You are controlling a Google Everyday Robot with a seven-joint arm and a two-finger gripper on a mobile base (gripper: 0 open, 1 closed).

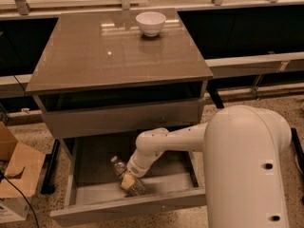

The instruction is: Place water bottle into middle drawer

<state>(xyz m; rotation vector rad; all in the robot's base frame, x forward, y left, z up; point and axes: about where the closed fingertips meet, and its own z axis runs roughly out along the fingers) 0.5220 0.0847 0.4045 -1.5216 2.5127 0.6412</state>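
Note:
The water bottle, clear with a white cap, lies tilted inside the open middle drawer, cap toward the back left. My gripper reaches down into the drawer from the right and sits right on the bottle's lower part. My white arm crosses over the drawer's right half and hides part of its floor.
A white round bowl stands at the back of the cabinet top. The closed panel above the drawer overhangs its rear. A cardboard box sits on the floor at the left. My large white arm body fills the lower right.

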